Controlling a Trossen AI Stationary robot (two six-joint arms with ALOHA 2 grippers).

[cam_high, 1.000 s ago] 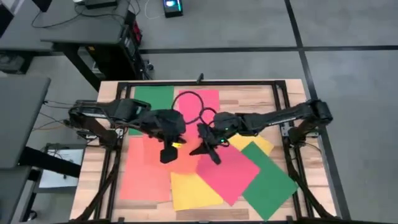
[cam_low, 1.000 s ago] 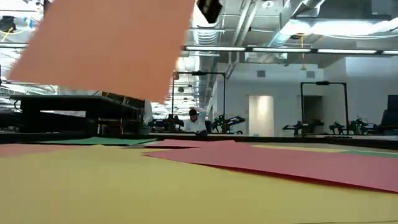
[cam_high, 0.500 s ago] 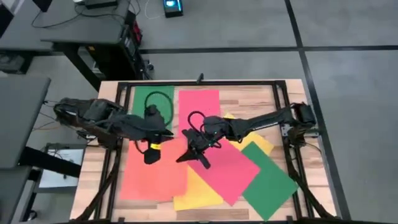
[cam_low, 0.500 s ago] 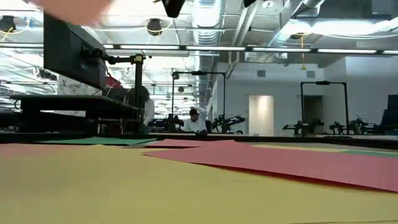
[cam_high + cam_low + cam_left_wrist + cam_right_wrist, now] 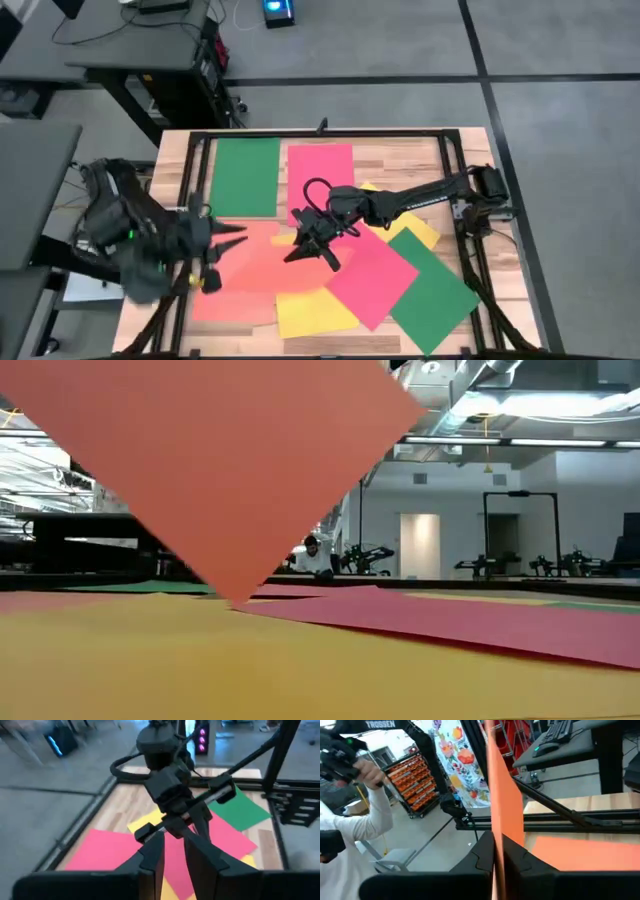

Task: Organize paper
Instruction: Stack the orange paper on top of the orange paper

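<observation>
Right pincer (image 5: pixel 308 247): we see it over mid-table, closed on the edge of an orange sheet (image 5: pixel 262 268), which stands lifted between its fingers (image 5: pixel 512 854).
Left pincer (image 5: pixel 215 255): near the table's left edge; we see its fingers (image 5: pixel 152 860) slightly parted, holding nothing.
Orange sheet: one corner touches the yellow sheet (image 5: pixel 200 660) in the low view.
Other paper: green sheet (image 5: pixel 245 176) and pink-red sheet (image 5: pixel 322 163) lie flat at the far side; another pink-red sheet (image 5: pixel 375 282) overlaps a green sheet (image 5: pixel 432 290) to the right.
Table (image 5: pixel 400 155): wooden.
</observation>
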